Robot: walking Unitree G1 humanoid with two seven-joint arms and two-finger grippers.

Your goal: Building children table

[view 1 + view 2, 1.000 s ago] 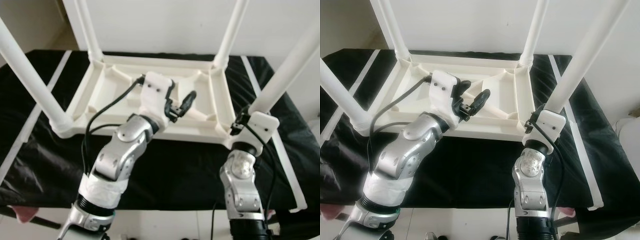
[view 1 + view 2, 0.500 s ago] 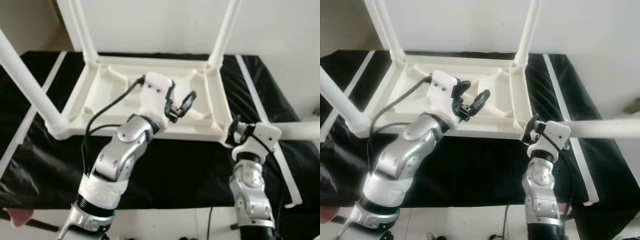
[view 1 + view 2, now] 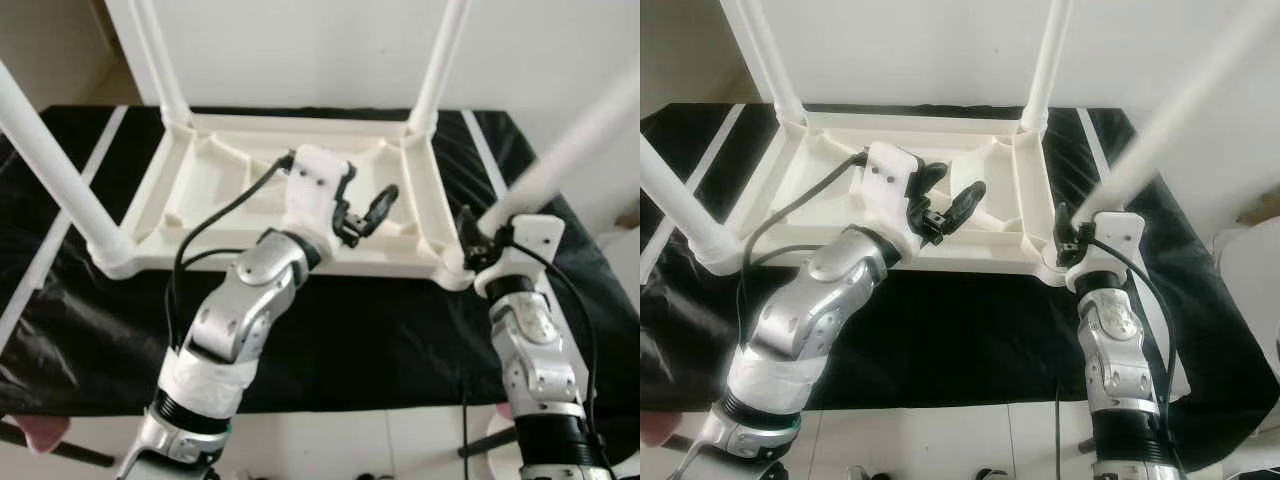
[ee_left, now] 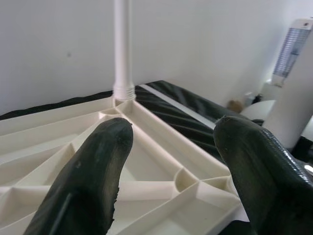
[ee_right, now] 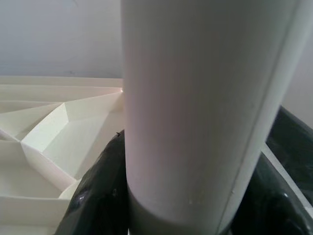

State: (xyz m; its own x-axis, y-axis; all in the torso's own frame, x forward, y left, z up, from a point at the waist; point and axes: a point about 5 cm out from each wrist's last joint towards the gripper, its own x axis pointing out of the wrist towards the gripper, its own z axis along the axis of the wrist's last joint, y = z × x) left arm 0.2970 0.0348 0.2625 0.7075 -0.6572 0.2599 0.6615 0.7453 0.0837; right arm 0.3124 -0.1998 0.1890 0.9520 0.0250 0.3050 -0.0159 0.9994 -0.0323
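black cloth (image 3: pixel 350 340); right claw (image 3: pixel 478 240) around leg (image 3: pixel 570 145)

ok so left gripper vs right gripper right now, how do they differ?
The left gripper hovers over the ribbed underside of the upturned tabletop, fingers spread and holding nothing. The right gripper sits at the tabletop's near right corner, fingers closed around a white table leg that leans up and to the right. Both are black two-finger grippers on silver arms, working at the same table.
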